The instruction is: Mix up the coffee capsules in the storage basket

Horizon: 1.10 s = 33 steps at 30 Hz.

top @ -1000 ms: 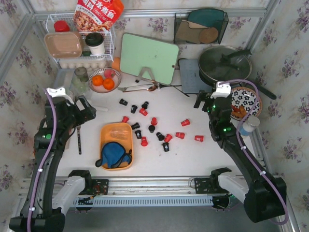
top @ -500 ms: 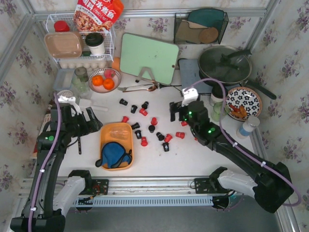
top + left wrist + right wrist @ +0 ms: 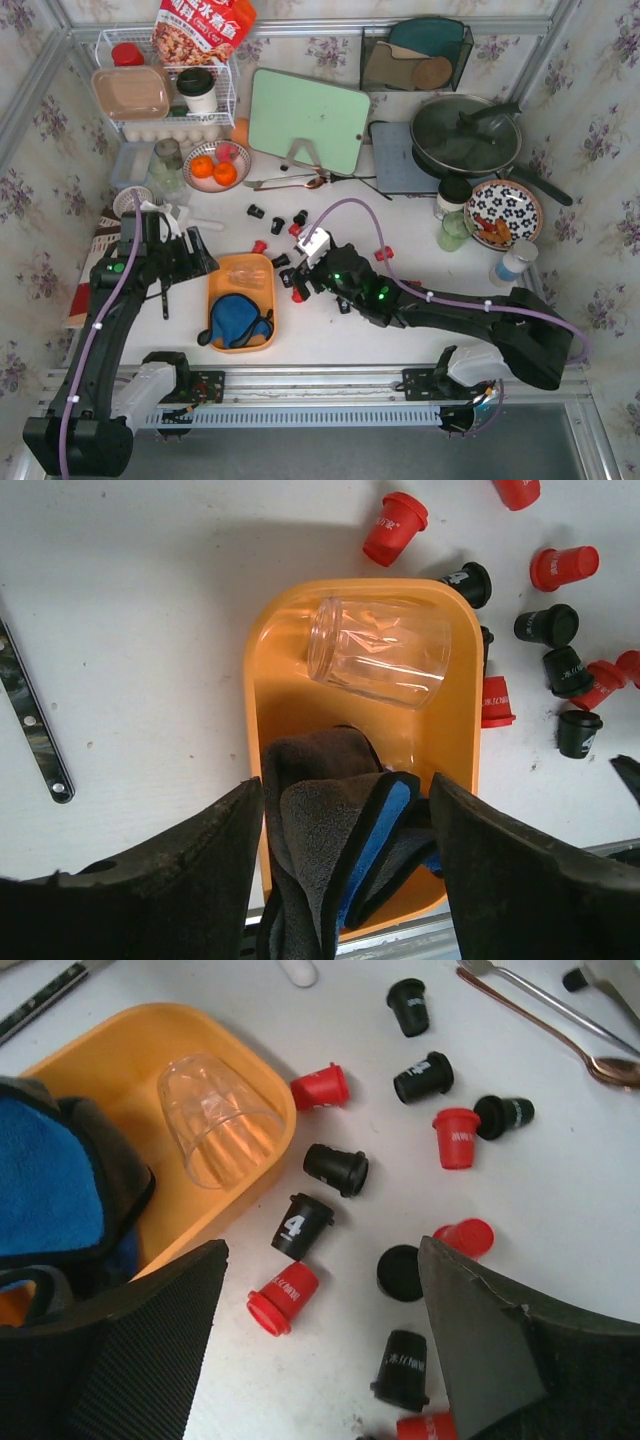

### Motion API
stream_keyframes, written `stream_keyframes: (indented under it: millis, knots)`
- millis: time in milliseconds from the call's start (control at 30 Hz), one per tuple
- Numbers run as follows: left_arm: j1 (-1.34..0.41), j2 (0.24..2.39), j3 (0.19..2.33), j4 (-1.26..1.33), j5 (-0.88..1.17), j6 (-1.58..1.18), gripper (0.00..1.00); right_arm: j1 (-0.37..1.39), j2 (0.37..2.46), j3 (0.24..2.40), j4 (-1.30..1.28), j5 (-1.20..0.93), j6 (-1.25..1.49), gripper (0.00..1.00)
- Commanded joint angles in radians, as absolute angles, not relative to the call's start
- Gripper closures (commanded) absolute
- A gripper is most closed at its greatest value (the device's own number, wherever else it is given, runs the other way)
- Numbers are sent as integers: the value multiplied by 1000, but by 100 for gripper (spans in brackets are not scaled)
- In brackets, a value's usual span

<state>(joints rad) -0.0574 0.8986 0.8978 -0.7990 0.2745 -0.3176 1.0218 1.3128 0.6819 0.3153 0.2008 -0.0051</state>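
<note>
Lying flat on the white table [image 3: 320,345], the orange storage basket [image 3: 213,292] sits in front of the left arm. Its long axis runs from the near edge toward the back, one short end facing the arm bases. A clear glass [image 3: 378,652] lies on its side in the basket's far end, its length set crosswise to the basket's, and a blue-and-grey cloth [image 3: 330,820] is bunched in the near end. The coffee capsules [image 3: 297,231], red and black, are scattered on the table to the right of the basket and beyond its far right corner. Those in view lie outside it, most tipped on their sides with their axes pointing in many directions. In the right wrist view one red capsule [image 3: 321,1087] lies just beside the basket's rim with its axis aimed at the wall, and a black capsule marked 4 [image 3: 301,1225] lies diagonally near the same side. The left gripper [image 3: 345,800] hangs by the basket's left rim, jaws spread with nothing between them. The right gripper [image 3: 322,1250], its arm stretched across the table, hovers over the capsules next to the basket, jaws also spread wide and holding nothing.
</note>
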Motion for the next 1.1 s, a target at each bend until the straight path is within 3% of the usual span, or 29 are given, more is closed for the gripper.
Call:
stream_keyframes:
  millis: [0, 133, 367, 500, 1067]
  knots:
    - [-57, 925, 924, -786, 284, -298, 30, 1032, 1371, 691, 487, 62, -166, 17]
    - [-58, 938, 938, -785, 265, -286, 33, 1037, 1434, 771, 490, 27, -54, 21]
    - [-57, 899, 922, -772, 216, -286, 35, 1098, 1560, 824, 557, 280, 409, 25]
    - [-58, 852, 924, -779, 176, -275, 35, 1108, 1623, 828, 575, 308, 628, 29]
    - [-57, 818, 942, -782, 162, -260, 34, 1146, 1833, 939, 566, 310, 753, 42]
